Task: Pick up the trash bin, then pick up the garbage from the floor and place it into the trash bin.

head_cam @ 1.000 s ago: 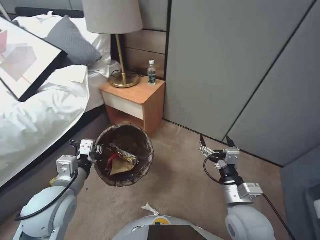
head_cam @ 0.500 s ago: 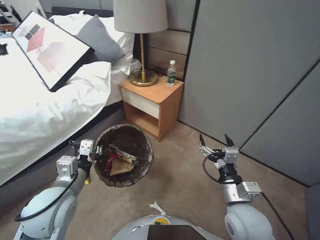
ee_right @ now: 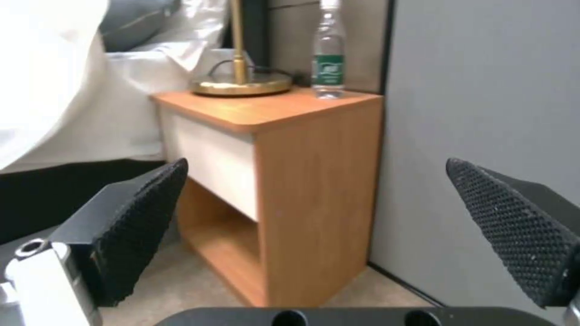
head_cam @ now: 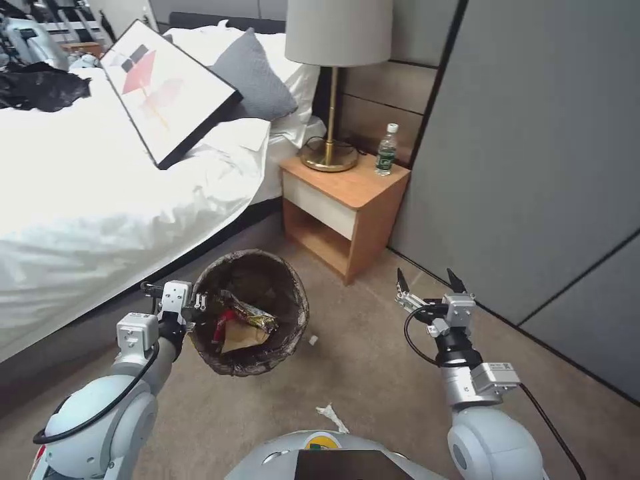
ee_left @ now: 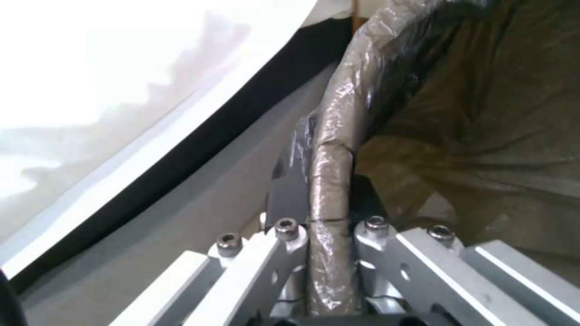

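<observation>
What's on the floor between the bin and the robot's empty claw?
Just bare carpet in the head view, between the trash bin and the open right gripper; a tiny white scrap lies beside the bin.

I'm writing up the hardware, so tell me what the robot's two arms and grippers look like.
Both arms are rounded, glossy light-grey shells with black wrist sections and boxy silver-grey modules; a black cable loops along each. The left gripper has bare silver metal linkage bars with hex bolts. The right gripper carries two pointed black fingers with dimpled, textured pads. A small label sits on the right forearm's module.
</observation>
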Robot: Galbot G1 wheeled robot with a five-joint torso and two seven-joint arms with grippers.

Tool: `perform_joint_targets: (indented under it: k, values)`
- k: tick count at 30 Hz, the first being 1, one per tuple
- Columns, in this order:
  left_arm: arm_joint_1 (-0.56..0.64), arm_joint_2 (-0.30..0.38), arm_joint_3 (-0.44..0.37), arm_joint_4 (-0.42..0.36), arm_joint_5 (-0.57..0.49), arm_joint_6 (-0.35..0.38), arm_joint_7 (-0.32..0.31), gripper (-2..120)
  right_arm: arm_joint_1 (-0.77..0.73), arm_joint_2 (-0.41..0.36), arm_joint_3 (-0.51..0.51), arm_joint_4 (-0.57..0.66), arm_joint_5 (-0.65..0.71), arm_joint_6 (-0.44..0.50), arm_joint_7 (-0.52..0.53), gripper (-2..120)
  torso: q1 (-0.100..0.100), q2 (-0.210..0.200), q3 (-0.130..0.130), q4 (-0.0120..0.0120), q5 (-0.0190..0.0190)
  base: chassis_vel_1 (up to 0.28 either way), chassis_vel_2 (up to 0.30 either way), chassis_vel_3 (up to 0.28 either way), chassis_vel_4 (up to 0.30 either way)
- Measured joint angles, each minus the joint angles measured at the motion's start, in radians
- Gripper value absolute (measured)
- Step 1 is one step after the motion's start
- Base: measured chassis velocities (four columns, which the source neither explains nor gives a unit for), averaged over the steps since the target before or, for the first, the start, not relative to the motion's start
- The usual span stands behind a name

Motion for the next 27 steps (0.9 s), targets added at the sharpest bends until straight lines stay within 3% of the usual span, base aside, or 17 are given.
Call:
perform_joint_targets:
  k: [27]
  values:
    - [-0.004,0.004,-0.005,0.000,-0.004,-0.002,-0.002,3,0.018,0.000,-0.008,-0.006,0.014,-0.032,0.006,100,0.000,0.000,0.000,0.0001,0.0000,0.075,0.078,0.081,0.079]
